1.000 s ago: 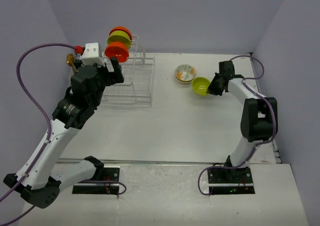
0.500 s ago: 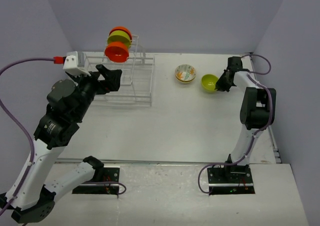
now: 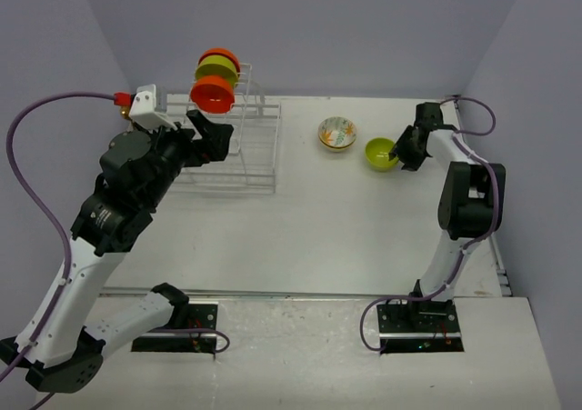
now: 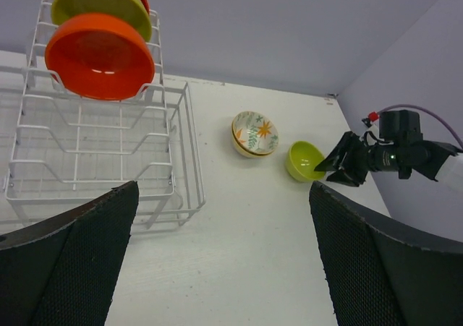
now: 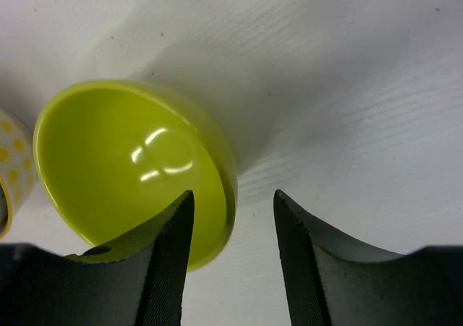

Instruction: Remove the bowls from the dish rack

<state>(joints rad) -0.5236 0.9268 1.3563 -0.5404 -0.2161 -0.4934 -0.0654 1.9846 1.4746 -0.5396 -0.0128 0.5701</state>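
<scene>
Since a second ago, the right gripper (image 3: pixel 401 150) is letting go of the green bowl (image 5: pixel 130 167), which it has carried further right. Its jaws are standing partly apart and straddling the rim. One finger (image 5: pixel 163 257) is sitting inside the bowl, and the other is hanging outside with a gap to the rim, so I am reading it as holding nothing. The left gripper (image 3: pixel 216 135) has swung back toward the rack (image 4: pixel 94 145) and is hovering over its near right side with jaws spread wide and empty.

The green bowl is sitting upright on the table (image 3: pixel 318 228), close to the far right corner, with about two bowl widths of table between it and the right edge. The floral bowl (image 3: pixel 337 134) is standing just to its left, apart from it. I am seeing a broad bare stretch of table between the floral bowl and the rack, and more in front of both. The rack is sitting at the far left, close to the back wall.

Three bowls are standing on edge in the rack's tall section: a front orange bowl (image 4: pixel 100 56), a racked green bowl (image 4: pixel 101 1) behind it, and a rear orange bowl (image 3: pixel 221 55). All are glossy; the floral one is white with orange and green sprigs.
</scene>
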